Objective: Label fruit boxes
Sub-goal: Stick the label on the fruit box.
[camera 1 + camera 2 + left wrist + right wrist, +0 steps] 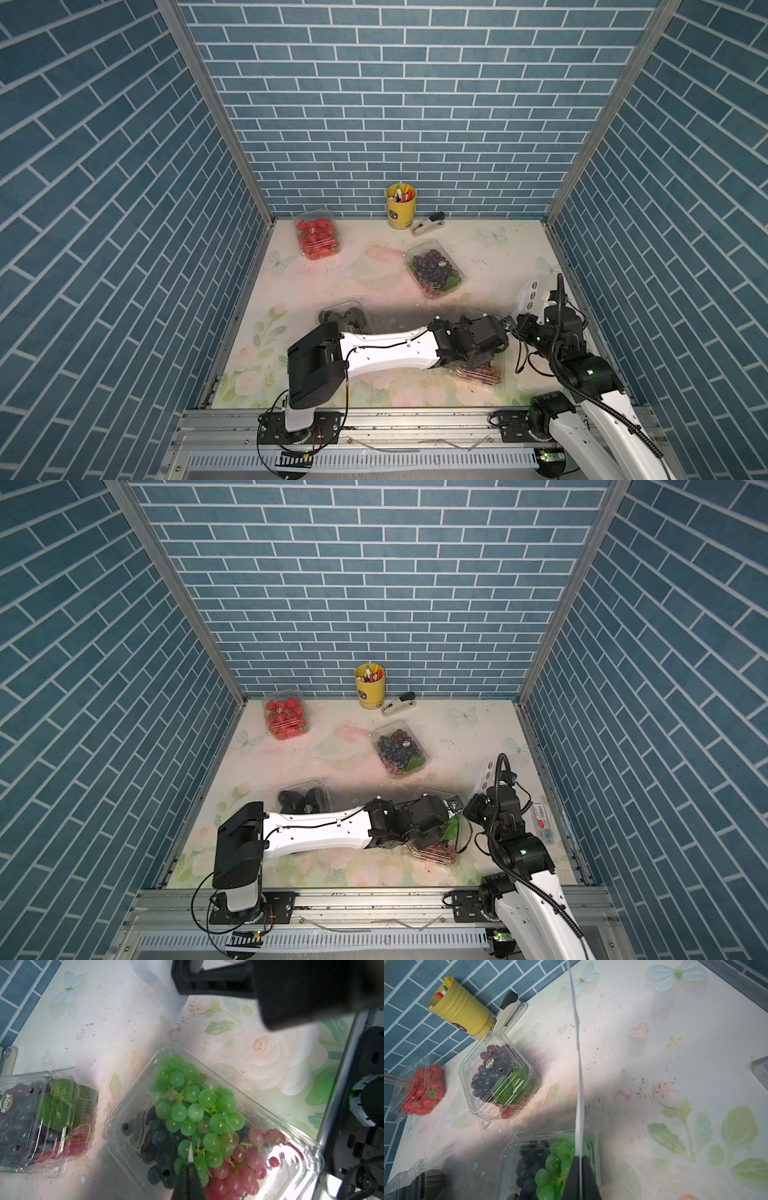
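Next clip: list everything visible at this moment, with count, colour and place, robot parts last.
strawberry box: 1, clear, red fruit, far left corner
dark grape box: 1, clear, purple grapes, green leaf, centre right
black fruit box: 1, clear, near left, partly behind left arm
mixed grape box: 1, clear, green, dark and red grapes, near right
pen cup: 1, yellow, back wall
stapler: 1, cream and black, beside cup
sticker sheet: 1, white, in right gripper
white sliver: 1, in left gripper
table: 1, floral
left gripper: 1, black, shut, over mixed grape box
right gripper: 1, black, shut
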### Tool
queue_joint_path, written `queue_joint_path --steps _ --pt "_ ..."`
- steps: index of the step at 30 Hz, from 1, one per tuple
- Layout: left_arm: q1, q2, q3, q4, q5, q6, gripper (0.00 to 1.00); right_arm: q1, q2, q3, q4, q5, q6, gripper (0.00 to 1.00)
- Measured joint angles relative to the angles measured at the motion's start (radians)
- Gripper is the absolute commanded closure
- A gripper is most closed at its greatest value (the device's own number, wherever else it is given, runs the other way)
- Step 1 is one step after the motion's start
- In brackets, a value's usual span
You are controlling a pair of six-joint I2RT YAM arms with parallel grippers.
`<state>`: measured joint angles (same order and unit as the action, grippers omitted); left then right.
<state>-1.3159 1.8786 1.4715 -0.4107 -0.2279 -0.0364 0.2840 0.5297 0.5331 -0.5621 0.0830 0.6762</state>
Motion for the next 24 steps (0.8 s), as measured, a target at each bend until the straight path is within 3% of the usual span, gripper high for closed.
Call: queue_joint_path --steps 24 --pt "0.002 0.047 0.043 -0.047 0.072 -0.021 1.00 -0.005 0.018 -0.010 0.004 -0.006 0.000 1.00"
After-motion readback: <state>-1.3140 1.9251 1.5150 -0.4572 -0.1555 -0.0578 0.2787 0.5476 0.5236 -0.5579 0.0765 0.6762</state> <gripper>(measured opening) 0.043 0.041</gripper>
